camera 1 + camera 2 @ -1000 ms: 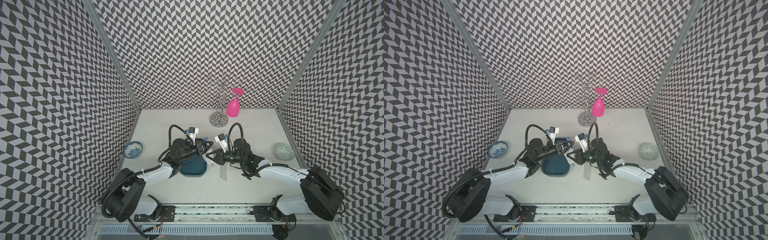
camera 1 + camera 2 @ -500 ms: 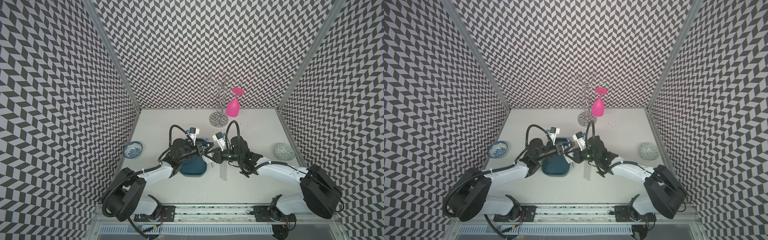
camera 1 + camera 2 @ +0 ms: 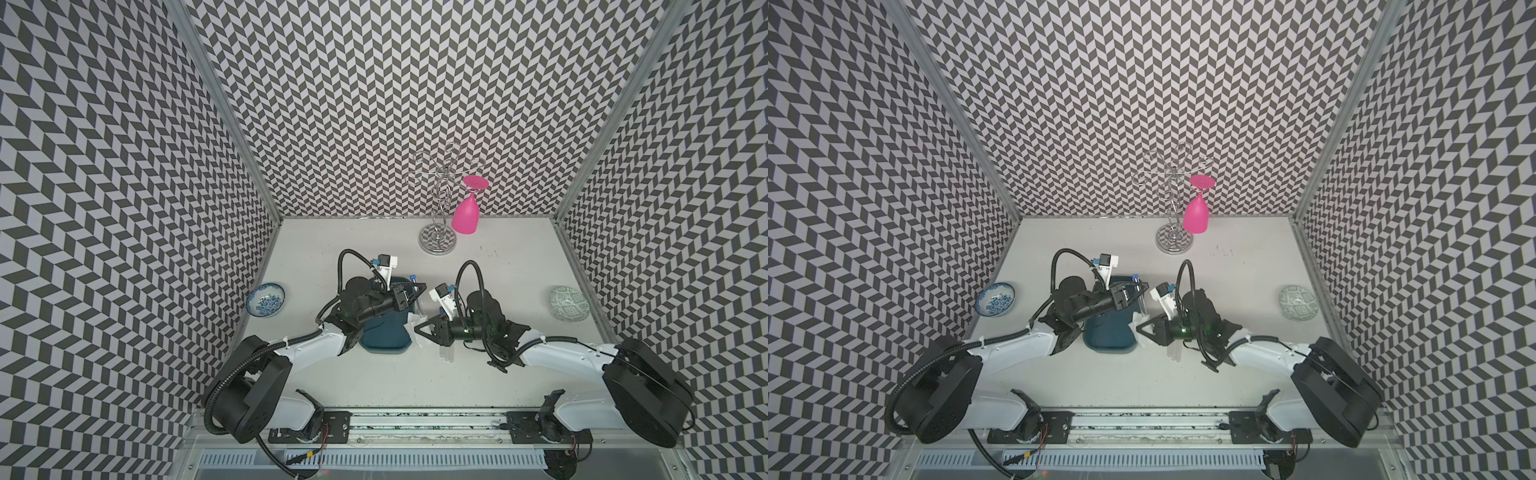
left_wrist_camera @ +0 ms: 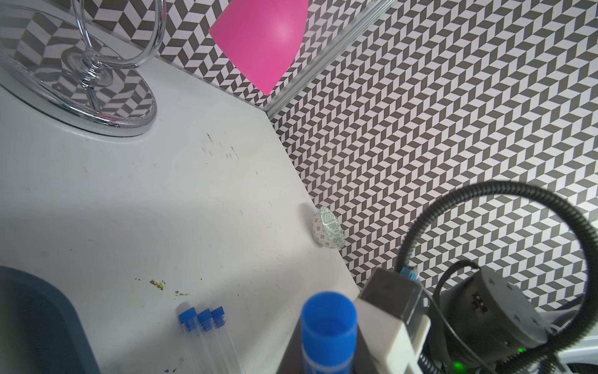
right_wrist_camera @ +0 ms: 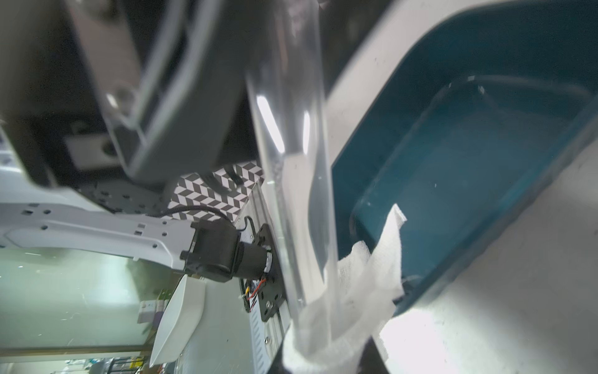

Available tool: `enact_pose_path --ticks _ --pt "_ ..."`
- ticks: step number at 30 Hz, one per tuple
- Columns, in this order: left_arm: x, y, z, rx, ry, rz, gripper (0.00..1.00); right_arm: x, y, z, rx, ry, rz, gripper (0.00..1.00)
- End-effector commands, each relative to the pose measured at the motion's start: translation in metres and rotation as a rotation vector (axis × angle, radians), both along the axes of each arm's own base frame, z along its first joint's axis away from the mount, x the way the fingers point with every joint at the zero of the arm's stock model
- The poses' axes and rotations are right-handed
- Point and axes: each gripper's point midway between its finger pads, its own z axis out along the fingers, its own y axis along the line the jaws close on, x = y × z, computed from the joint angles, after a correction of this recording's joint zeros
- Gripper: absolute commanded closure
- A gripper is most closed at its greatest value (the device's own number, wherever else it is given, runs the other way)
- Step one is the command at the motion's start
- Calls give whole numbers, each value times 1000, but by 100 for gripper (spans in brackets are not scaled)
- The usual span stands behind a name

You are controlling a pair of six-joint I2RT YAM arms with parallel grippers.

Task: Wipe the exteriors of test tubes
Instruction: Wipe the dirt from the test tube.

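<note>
Drawn down the test tube (image 5: 291, 97) clamped in the left gripper (image 3: 417, 289), the tissue wad (image 5: 356, 285) is best kept pinched snugly by the right gripper (image 3: 419, 330).

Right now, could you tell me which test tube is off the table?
The tube in the left pincer; the other three lie together on the table.
</note>
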Motion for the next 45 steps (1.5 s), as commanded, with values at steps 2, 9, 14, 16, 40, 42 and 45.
enact_pose_path --ticks 2,9,14,16,40,42,45 --pt "-4 -2 3 -15 -13 -25 86 10 -1 21 52 -43 -55 79" --pt "-4 -2 7 -23 -15 -29 86 53 27 61 37 -184 -18 79" --pt "-4 -2 11 -14 -25 -29 86 67 41 73 71 -198 0 80" --pt "-4 -2 11 -13 -26 -29 86 60 40 68 83 -174 9 80" --pt "-5 3 10 -26 -18 -29 85 68 28 74 61 -207 -3 79" --pt "-5 5 9 -16 -22 -19 85 61 26 65 63 -178 6 79" --pt "-2 8 6 -10 -14 -9 85 43 18 44 49 -123 3 79"
